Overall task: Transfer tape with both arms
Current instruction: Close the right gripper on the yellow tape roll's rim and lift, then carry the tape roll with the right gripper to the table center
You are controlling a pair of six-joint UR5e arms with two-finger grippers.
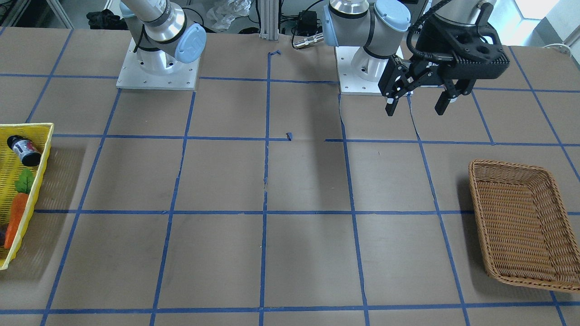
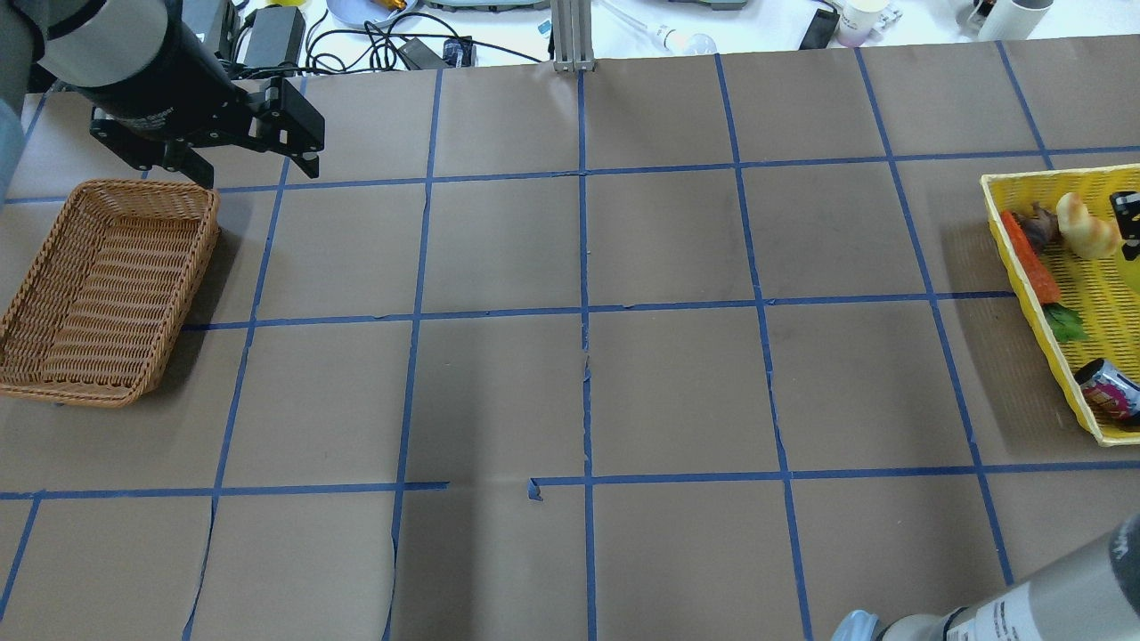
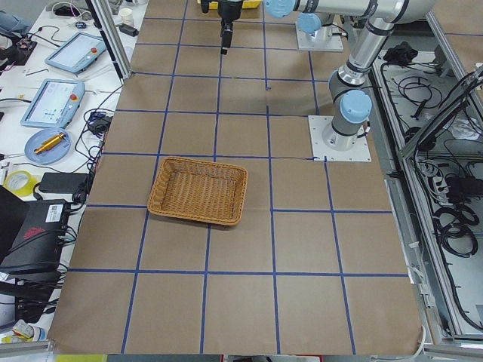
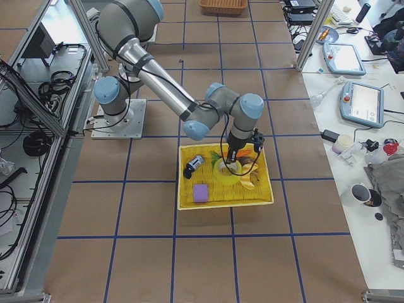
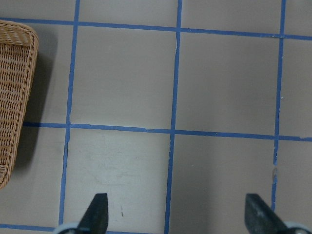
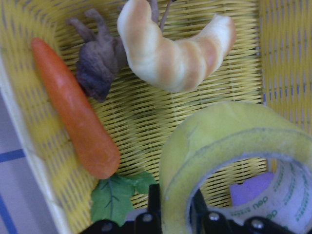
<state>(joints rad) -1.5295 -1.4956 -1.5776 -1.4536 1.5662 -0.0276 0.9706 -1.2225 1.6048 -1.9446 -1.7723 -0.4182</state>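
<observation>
The yellow tape roll (image 6: 219, 141) is inside the yellow basket (image 6: 19, 146) and fills the lower right of the right wrist view. My right gripper (image 6: 175, 207) is shut on the roll's wall, one finger outside and one inside the ring. In the exterior right view the right arm reaches down into the basket (image 4: 224, 203), with the tape (image 4: 226, 165) at its gripper. My left gripper (image 1: 417, 106) is open and empty. It hangs above the table near the left arm's base, beside the wicker basket (image 2: 107, 285).
The yellow basket also holds a carrot (image 6: 73, 117), a croissant (image 6: 170, 48), a brown figure (image 6: 100, 63), a can (image 4: 193, 165) and a purple block (image 4: 201, 192). The wicker basket (image 1: 521, 226) is empty. Blue tape lines grid the brown table.
</observation>
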